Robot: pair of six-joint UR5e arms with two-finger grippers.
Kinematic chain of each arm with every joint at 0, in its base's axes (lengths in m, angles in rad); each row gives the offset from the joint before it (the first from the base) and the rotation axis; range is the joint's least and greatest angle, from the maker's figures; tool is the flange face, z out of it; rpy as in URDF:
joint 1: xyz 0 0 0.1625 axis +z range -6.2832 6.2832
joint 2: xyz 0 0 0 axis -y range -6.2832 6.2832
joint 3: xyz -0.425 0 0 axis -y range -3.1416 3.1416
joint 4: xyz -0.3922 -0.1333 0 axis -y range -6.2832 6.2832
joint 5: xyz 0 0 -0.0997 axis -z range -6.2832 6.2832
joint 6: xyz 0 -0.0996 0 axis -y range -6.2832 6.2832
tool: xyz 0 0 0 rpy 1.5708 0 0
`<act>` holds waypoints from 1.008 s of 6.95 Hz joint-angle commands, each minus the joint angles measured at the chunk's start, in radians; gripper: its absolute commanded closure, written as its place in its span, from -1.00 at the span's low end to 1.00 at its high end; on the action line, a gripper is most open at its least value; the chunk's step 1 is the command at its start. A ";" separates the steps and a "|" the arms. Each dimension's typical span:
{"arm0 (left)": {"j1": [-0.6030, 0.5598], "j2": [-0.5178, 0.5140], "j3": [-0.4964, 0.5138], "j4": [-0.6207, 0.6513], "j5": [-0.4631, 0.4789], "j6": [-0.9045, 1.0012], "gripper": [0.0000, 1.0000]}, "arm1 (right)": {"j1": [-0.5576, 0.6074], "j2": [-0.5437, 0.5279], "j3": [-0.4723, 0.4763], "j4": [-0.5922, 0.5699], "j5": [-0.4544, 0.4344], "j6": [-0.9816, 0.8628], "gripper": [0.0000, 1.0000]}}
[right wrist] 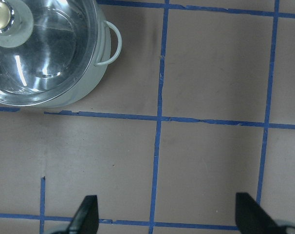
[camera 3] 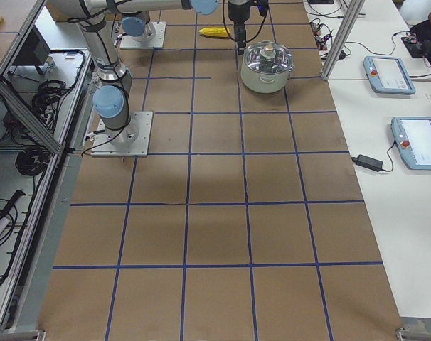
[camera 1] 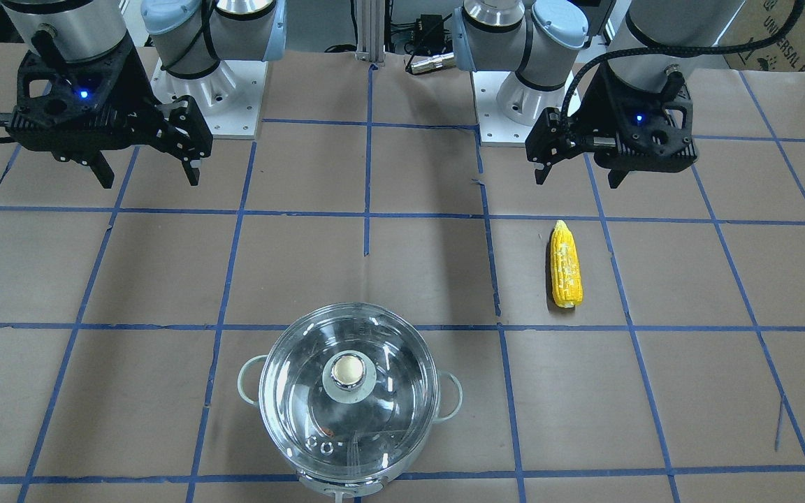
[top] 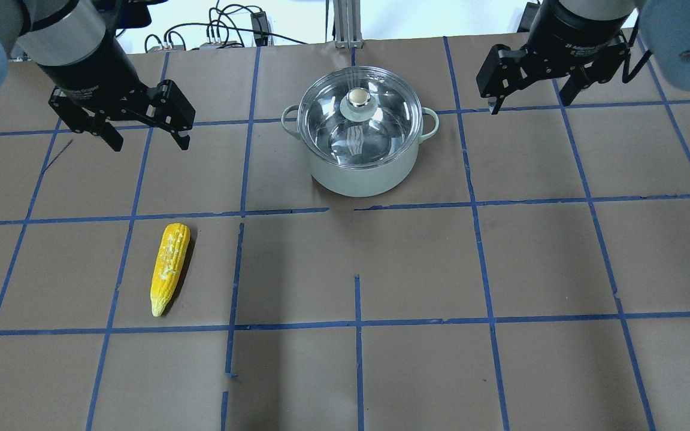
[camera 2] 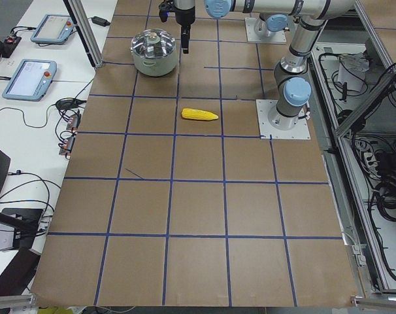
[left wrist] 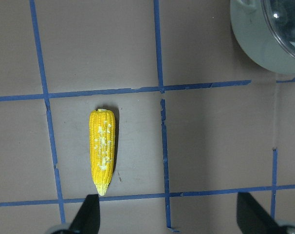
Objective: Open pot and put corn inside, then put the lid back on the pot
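Note:
The steel pot (top: pixel 360 176) with pale-green handles stands at the far middle of the table. The clear glass lid (top: pixel 381 129) with its cream knob (top: pixel 358 96) sits on it. The yellow corn (top: pixel 169 267) lies on the paper on my left side, tapered end toward me; it also shows in the left wrist view (left wrist: pixel 102 151). My left gripper (top: pixel 150 143) hangs open and empty above the table, beyond the corn. My right gripper (top: pixel 527 103) hangs open and empty to the right of the pot. In the front view the pot (camera 1: pixel 247 381), corn (camera 1: pixel 565 265), left gripper (camera 1: pixel 577 180) and right gripper (camera 1: pixel 149 180) show too.
Brown paper with a blue tape grid (top: pixel 357 323) covers the table. The arm bases (camera 1: pixel 214 91) stand on plates at the robot's edge. Tablets and cables (camera 2: pixel 31 75) lie on the white bench past the table's far side.

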 commanded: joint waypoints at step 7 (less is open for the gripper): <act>0.000 0.015 -0.014 -0.001 0.005 0.001 -1.00 | 0.006 0.030 0.000 -0.046 0.011 0.011 -0.99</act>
